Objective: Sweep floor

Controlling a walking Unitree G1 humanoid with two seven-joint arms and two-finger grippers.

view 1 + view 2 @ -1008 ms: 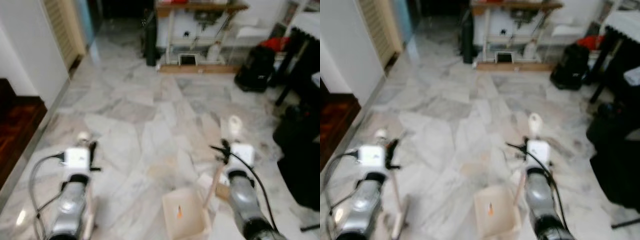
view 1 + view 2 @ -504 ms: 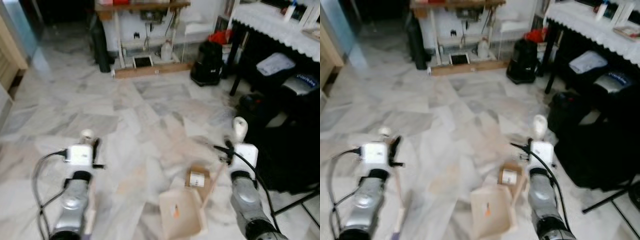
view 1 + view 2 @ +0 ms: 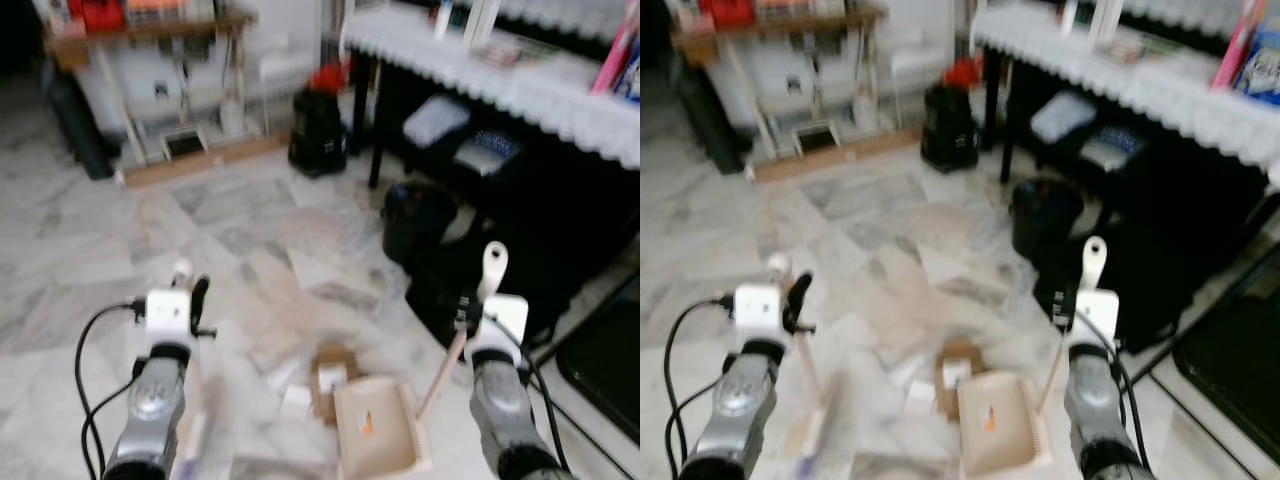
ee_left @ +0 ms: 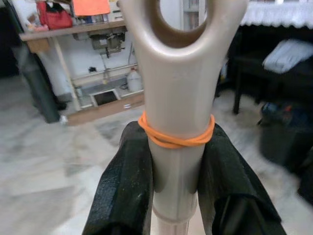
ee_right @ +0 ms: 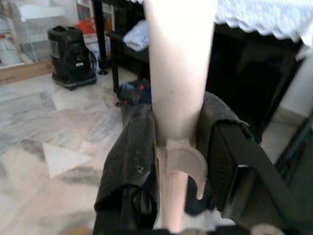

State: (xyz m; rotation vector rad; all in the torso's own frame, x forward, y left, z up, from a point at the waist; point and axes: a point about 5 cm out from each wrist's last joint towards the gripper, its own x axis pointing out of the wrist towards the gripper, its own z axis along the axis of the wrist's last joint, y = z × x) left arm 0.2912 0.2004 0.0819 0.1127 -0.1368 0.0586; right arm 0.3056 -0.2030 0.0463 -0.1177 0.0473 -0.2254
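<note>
My left gripper is shut on the beige broom handle, just below an orange rubber band. In the eye views that handle stands up from the left gripper, and the stick runs down to the blurred broom head. My right gripper is shut on the beige dustpan handle. The handle slants down to the beige dustpan, which rests on the marble floor with a small orange bit inside. A small brown box and white scraps lie just left of the pan.
A black table with a white lace cloth stands close on the right, with a black bin and dark bags under it. A black appliance and a wooden workbench stand at the back. Open floor lies ahead left.
The camera has swung to the right: the wall and doorway left the picture, the black table and bin came near. Both grippers keep their hold on the handles.
</note>
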